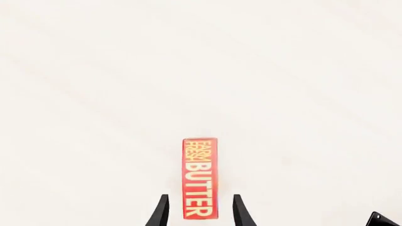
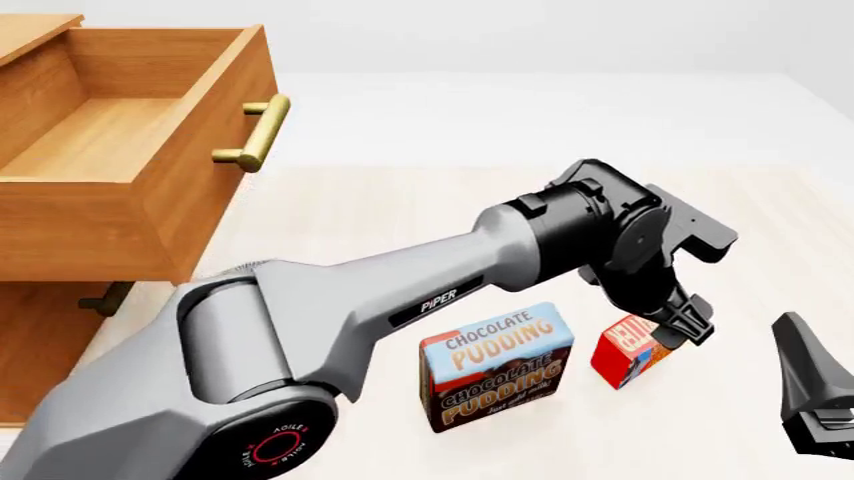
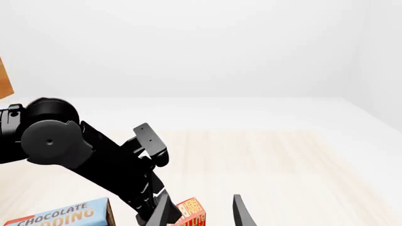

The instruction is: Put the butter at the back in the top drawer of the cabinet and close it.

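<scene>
Left wrist view showed the left gripper [image 1: 197, 212] spread wide, hovering above the butter [image 1: 200, 179], seemingly light and rigid; its narrow sides looked graspable.

We see the top drawer [image 2: 127, 130] pulled out and open upward, its inside bare wood, with its brass handle [image 2: 256, 132] jutting toward the table [image 2: 400, 210]. Between drawer and boxes a grey plate lies on the tabletop, and the left arm [image 2: 400, 300] slants across that stretch, its gripper [image 2: 674, 325] still hovering above the butter [image 2: 627, 350], the fingers not yet down around it. The pudding box [image 2: 497, 365] stands just beside the butter on the cabinet side, narrowing access there, and the right gripper [image 2: 814, 395] hangs near on the other side.
</scene>
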Controlling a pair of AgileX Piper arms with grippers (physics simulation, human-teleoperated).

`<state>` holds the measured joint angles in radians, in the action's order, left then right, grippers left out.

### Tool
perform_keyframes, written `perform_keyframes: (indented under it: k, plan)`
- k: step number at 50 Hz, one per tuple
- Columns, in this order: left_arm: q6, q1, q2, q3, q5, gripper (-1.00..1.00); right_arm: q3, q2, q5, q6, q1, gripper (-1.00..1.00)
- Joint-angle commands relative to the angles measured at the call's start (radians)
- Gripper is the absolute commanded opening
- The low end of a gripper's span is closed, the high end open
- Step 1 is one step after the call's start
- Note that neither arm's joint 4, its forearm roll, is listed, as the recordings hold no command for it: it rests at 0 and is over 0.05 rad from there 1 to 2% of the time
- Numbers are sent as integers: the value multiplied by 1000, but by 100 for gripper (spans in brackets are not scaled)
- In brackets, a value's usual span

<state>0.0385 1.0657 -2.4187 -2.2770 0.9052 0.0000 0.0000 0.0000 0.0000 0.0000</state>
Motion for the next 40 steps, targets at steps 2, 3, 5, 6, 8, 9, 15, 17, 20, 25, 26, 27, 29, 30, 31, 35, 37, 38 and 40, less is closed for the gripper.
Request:
perform_keyframes:
  k: [2, 3, 5, 6, 8, 9, 15, 17, 20, 25, 26, 27, 29, 30, 31, 35, 37, 38, 40]
  plan:
    - [11, 1, -22, -15, 2, 100, 0, 0, 0, 0, 0, 100]
    - [10, 0, -25, -19, 4, 100, 0, 0, 0, 0, 0, 100]
    - [10, 0, -29, -24, 6, 100, 0, 0, 0, 0, 0, 100]
    - [10, -1, -31, -24, 6, 100, 0, 0, 0, 0, 0, 100]
    - [10, -1, -34, -27, 6, 100, 0, 0, 0, 0, 0, 100]
    - [10, -2, -35, -28, 6, 100, 0, 0, 0, 0, 0, 100]
    - [11, -3, -46, -38, 9, 100, 0, 0, 0, 0, 0, 100]
    - [12, -3, -49, -41, 10, 100, 0, 0, 0, 0, 0, 100]
    - [14, -4, -53, -43, 9, 100, 0, 0, 0, 0, 0, 100]
    - [17, -3, -65, -54, 12, 100, 0, 0, 0, 0, 0, 100]
    - [18, -3, -68, -56, 13, 100, 0, 0, 0, 0, 0, 100]
    - [18, -3, -70, -57, 12, 100, 0, 0, 0, 0, 0, 100]
    - [21, -1, -75, -63, 14, 100, 0, 0, 0, 0, 0, 100]
    - [20, -2, -78, -64, 14, 100, 0, 0, 0, 0, 0, 100]
    - [20, -2, -78, -65, 14, 100, 0, 0, 0, 0, 0, 100]
    - [24, 0, -85, -73, 18, 100, 0, 0, 0, 0, 0, 100]
    - [25, 0, -88, -74, 18, 100, 0, 0, 0, 0, 0, 100]
    - [26, 0, -90, -76, 19, 100, 0, 0, 0, 0, 0, 100]
    - [35, 8, -100, -91, 27, 100, 0, 0, 0, 0, 0, 100]
